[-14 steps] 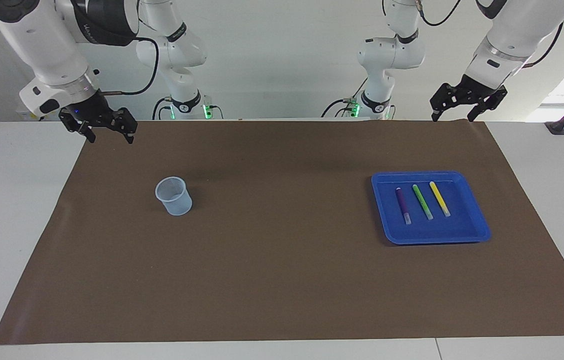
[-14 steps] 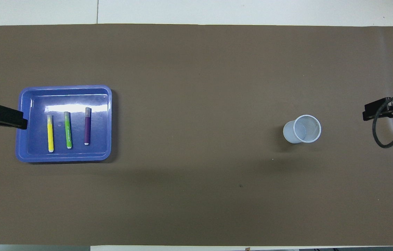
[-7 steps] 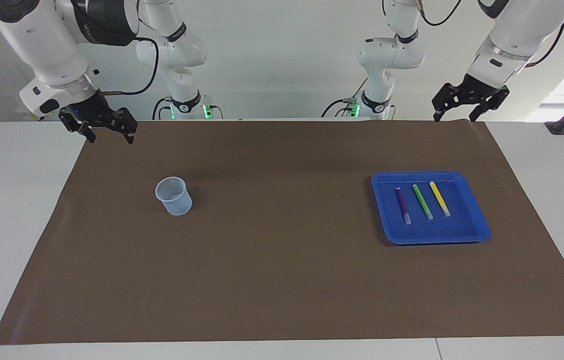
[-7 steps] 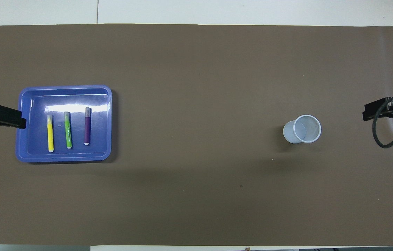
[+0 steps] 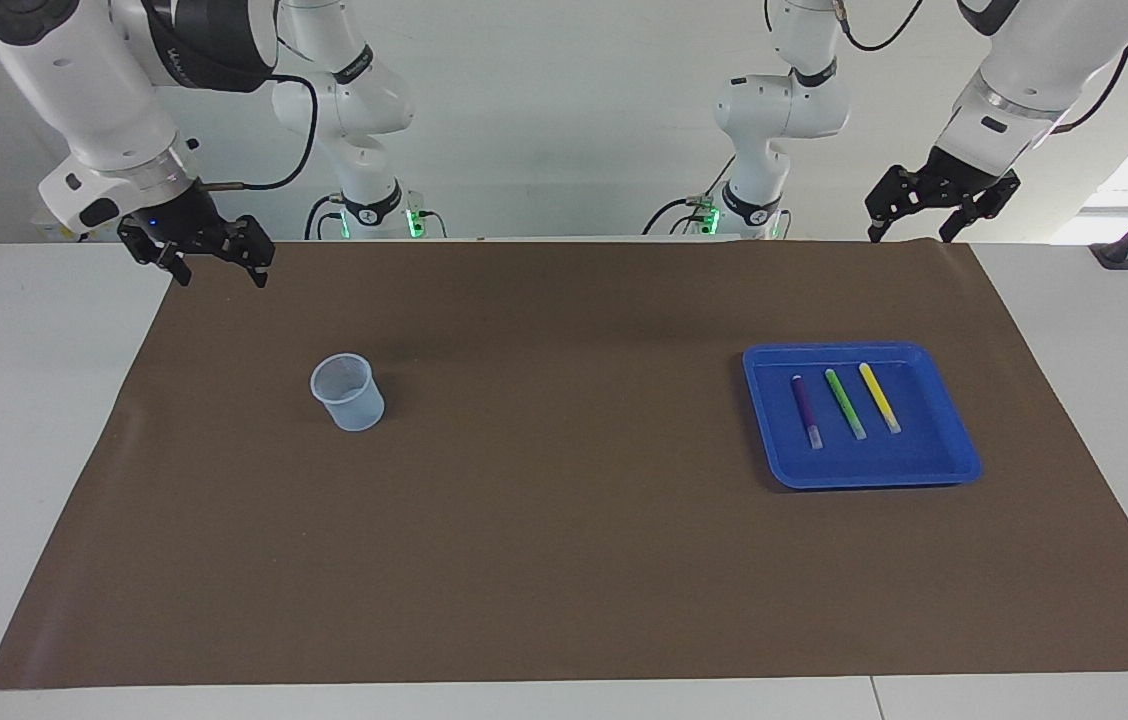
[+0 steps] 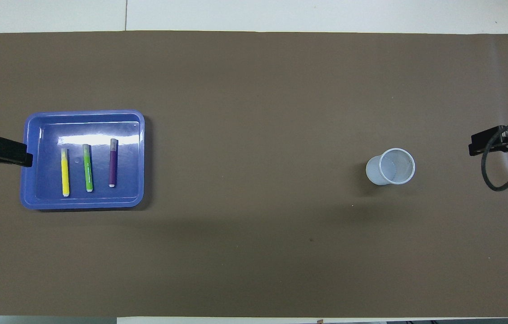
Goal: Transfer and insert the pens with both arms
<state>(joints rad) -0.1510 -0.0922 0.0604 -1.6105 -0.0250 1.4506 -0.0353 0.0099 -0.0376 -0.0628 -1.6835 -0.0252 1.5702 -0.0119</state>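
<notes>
Three pens lie side by side in a blue tray (image 5: 864, 478) toward the left arm's end of the table: purple (image 5: 806, 410), green (image 5: 845, 403), yellow (image 5: 880, 397). In the overhead view they are the yellow pen (image 6: 65, 173), the green pen (image 6: 87, 167) and the purple pen (image 6: 112, 163) in the tray (image 6: 83, 204). My left gripper (image 5: 909, 238) hangs open and empty in the air over the mat's edge by the robots, clear of the tray; it also shows in the overhead view (image 6: 20, 155). My right gripper (image 5: 224, 280) hangs open and empty over the mat's corner at the right arm's end; it also shows in the overhead view (image 6: 477, 145).
A pale translucent cup (image 5: 348, 392) stands upright on the brown mat (image 5: 564, 560) toward the right arm's end; it also shows in the overhead view (image 6: 391, 167). Two slimmer white arms with green-lit bases (image 5: 374, 215) (image 5: 739, 215) stand at the robots' edge of the table.
My left gripper has barely moved. The right arm, the pens and the cup have not moved.
</notes>
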